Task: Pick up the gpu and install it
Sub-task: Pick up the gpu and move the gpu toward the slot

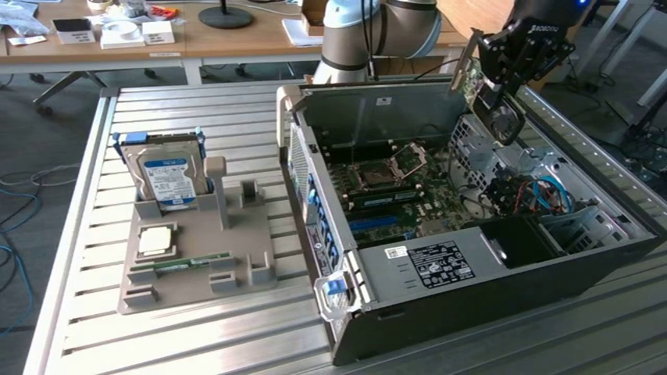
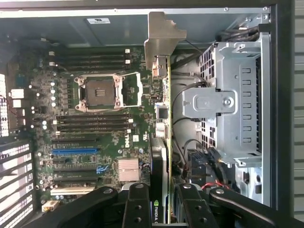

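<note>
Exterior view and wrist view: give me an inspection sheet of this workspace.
Surface: slatted metal table carrying an open computer case.
Job's things: gpu held edge-on over the open case, not seated.
Clutter: grey holder with hard drive, RAM stick, CPU chip.
Grippers: gripper shut on gpu.
Cables: blue and red wires inside case; loose cables on floor.
Surroundings: wooden desk with small boxes behind.

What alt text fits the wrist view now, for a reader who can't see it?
The black hand grips a thin dark green-black gpu card with a silvery metal end bracket, seen edge-on above the green motherboard inside the open grey computer case. A perforated grey metal drive cage stands beside it.
</note>
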`<state>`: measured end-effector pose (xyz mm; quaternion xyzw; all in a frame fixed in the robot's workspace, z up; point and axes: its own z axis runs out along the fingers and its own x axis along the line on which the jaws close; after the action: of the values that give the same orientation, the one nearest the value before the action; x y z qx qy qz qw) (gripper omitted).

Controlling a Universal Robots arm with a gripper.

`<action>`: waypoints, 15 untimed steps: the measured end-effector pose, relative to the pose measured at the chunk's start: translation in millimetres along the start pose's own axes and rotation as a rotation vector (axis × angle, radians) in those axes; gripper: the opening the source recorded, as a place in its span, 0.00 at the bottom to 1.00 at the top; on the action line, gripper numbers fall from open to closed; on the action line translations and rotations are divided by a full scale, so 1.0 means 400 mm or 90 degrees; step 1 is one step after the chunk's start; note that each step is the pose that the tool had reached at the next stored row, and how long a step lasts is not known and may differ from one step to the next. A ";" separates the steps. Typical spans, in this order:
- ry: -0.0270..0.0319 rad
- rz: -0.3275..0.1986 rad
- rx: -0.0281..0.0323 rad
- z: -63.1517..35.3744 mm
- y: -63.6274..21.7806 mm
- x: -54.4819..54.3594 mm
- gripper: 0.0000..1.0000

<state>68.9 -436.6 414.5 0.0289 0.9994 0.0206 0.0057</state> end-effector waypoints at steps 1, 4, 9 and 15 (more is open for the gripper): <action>0.0000 0.000 0.0000 0.004 0.000 0.000 0.27; 0.0000 0.000 0.0001 0.018 -0.001 0.000 0.27; 0.0000 0.000 0.0000 0.038 -0.002 0.000 0.27; 0.0000 0.000 0.0000 0.058 -0.002 0.001 0.27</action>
<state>68.9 -436.6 391.3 0.0288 0.9994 0.0206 0.0057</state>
